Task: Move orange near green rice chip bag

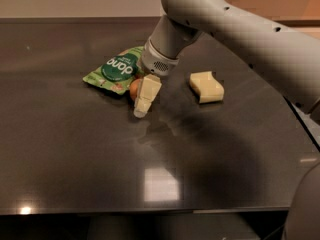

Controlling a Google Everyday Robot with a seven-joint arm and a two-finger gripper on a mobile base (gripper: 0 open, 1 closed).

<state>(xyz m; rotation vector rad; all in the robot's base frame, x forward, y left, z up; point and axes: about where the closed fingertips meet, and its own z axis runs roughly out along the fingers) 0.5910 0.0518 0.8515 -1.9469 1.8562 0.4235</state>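
Partly hidden round orange (pixel 134 88) behind tool (pixel 141 104), beside green bag (pixel 116 70).

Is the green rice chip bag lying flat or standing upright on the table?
Flat. The green rice chip bag lies logo-up on the table; the gripper is beside it, by the orange.

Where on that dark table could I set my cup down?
Bare: the near half of the dark glossy table, and the stretch left of the crinkled green chip bag. Crowded: the end effector sits at the small round orange beside that bag, with a pale yellow wavy block to their right.
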